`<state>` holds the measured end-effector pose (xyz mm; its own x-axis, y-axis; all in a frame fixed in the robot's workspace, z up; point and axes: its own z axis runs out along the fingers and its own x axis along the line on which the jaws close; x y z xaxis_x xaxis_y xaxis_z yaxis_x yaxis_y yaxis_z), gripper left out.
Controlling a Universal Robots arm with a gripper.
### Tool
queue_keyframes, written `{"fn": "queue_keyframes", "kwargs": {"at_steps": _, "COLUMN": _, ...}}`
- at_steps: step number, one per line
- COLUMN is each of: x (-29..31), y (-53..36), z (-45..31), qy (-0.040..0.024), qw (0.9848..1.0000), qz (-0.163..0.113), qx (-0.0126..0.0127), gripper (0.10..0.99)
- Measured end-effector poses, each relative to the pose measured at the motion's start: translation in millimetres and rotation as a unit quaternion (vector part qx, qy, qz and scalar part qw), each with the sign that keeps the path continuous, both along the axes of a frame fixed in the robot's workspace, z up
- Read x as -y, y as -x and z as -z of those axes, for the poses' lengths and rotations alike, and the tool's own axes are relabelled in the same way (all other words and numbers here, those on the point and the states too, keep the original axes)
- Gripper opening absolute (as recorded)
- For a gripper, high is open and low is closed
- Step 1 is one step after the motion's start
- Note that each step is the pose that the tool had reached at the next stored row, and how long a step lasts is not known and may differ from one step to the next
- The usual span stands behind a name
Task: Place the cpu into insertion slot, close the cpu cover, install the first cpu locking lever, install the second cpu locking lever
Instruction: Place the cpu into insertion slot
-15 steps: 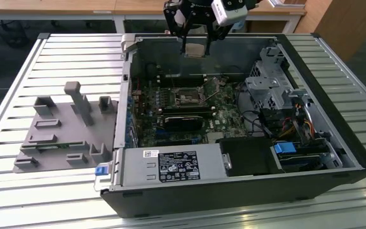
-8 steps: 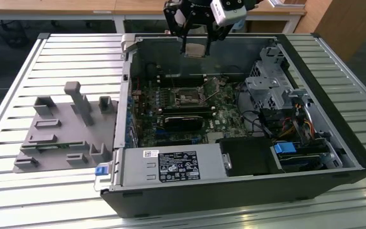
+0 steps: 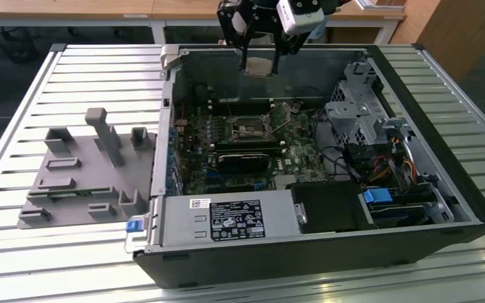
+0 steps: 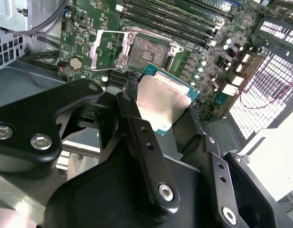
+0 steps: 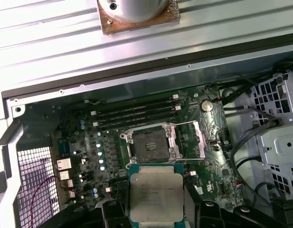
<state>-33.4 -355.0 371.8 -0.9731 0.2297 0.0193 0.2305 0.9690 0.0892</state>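
My gripper [image 3: 259, 60] hangs above the far side of the open computer case, shut on the cpu [image 3: 259, 65]. In both wrist views the cpu [image 5: 156, 194] [image 4: 163, 102] sits between the black fingers [image 4: 132, 118], silver-grey top showing, green edge around it. On the motherboard beyond it lies the insertion slot [image 5: 150, 144] [image 4: 148, 50] [image 3: 247, 129], a dark square socket with nothing in it. The cpu cover [image 5: 191, 140] [image 4: 107, 50] is flipped open beside the slot. The cpu is held well above the board, apart from the slot.
The case [image 3: 444, 183] lies on a slatted metal table [image 3: 99, 69]. Memory slots [image 5: 137, 114] run beside the socket. A black card [image 3: 242, 161], drive cage [image 3: 356, 117], cables [image 3: 386, 167] and power supply [image 3: 225, 221] fill the case. A grey fixture block [image 3: 83, 170] stands at the exterior view's left.
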Motion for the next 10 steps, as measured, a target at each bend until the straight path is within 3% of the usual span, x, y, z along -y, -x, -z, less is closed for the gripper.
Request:
{"fn": "queue_keyframes", "kwargs": {"at_steps": 5, "x": 0.1, "y": 0.0, "z": 0.2, "qy": 0.0008, "qw": 0.9994, "qz": 0.035, "qx": 0.0, "gripper": 0.541}}
{"fn": "queue_keyframes", "kwargs": {"at_steps": 10, "x": 0.0, "y": 0.0, "z": 0.5, "qy": 0.0009, "qw": 0.997, "qz": 0.077, "qx": 0.0, "gripper": 0.541}}
